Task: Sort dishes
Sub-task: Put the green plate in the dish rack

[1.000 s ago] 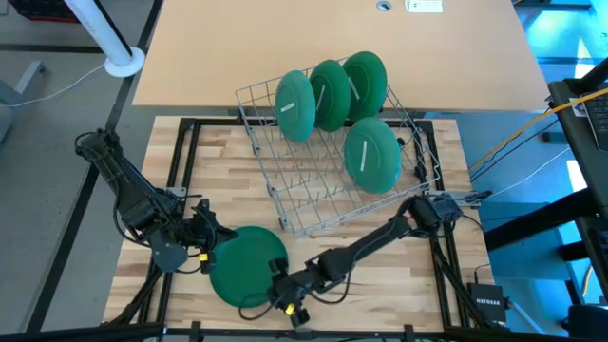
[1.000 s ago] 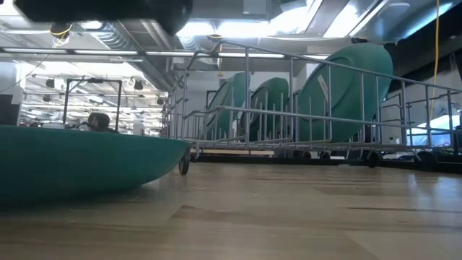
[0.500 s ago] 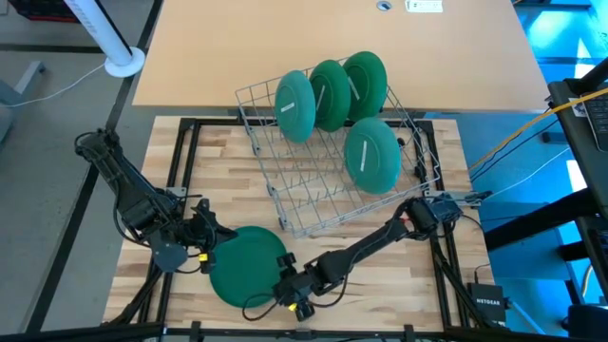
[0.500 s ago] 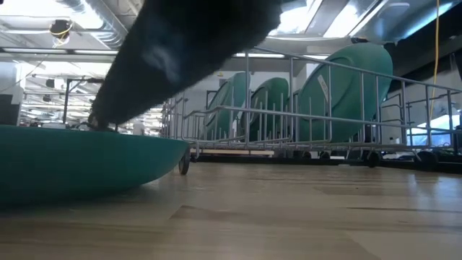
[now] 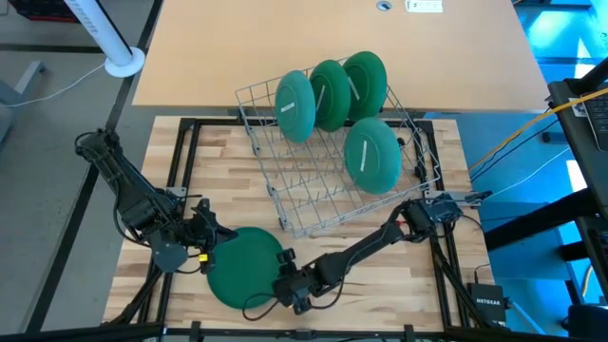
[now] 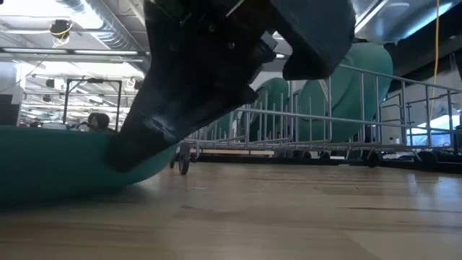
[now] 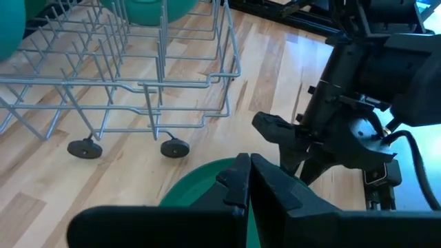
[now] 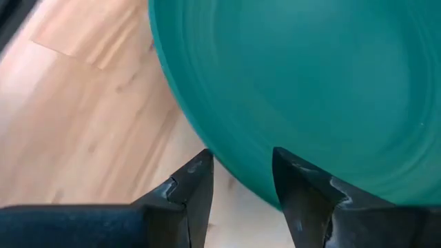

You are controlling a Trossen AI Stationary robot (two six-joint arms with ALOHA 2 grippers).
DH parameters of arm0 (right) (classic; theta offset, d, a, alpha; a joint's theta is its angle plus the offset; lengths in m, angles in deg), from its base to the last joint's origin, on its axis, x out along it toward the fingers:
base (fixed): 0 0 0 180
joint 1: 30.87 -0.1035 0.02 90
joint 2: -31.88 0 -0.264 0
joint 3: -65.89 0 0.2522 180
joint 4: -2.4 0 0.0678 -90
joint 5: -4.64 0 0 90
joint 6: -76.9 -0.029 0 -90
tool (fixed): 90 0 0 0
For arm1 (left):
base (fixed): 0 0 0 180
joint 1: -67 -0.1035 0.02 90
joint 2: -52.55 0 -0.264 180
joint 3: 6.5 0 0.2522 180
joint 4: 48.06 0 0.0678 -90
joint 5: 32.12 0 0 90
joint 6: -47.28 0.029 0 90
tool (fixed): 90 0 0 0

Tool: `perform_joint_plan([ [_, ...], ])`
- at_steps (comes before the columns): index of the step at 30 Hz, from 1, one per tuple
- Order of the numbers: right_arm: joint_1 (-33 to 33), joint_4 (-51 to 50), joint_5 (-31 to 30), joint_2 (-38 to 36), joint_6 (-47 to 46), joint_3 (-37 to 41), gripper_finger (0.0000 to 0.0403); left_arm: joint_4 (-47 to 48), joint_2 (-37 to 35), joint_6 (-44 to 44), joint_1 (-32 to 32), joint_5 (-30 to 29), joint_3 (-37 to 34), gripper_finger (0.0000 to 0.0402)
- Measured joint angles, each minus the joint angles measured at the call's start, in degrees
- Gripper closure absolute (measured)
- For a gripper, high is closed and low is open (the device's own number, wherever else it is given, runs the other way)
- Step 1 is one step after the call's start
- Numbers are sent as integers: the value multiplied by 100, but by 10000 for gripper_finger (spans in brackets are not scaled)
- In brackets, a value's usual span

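One green plate (image 5: 239, 268) lies flat on the wooden table near its front edge; it also shows in the low view (image 6: 50, 162). Several more green plates (image 5: 328, 95) stand on edge in the grey wire rack (image 5: 323, 190). My left gripper (image 5: 205, 249) is shut over the flat plate's left rim, and in its wrist view (image 7: 248, 178) the tips sit over the plate (image 7: 200, 196). My right gripper (image 5: 287, 282) is open at the plate's near right rim (image 8: 241, 180). My left gripper's shut fingertips (image 7: 241, 180) lie over the flat plate near its left rim, slanting down from the table's left; I cannot tell whether they touch it. My right gripper is open, and one finger (image 6: 137, 148) stands against the plate's near right rim (image 6: 162, 155), coming low from the right. The plate stays flat on the table.
The wire rack stands on small wheels (image 7: 173, 147) just beyond the flat plate. Bare wood lies to the right of the plate (image 5: 380, 285). A lighter table (image 5: 332, 38) adjoins the far side, and cables run by the right edge (image 5: 513, 152).
My right gripper has come down and gone toward the table's far side, up to the flat plate's near right rim; it now fills the upper part of the low view.
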Motion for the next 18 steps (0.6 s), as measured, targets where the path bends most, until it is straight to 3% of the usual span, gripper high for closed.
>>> perform_joint_plan([
  [12,121,-6,226,11,227,0,250,0,0,4,0,0,0,398],
  [18,123,-85,299,13,231,0,302,0,0,2,0,-1,0,398],
])
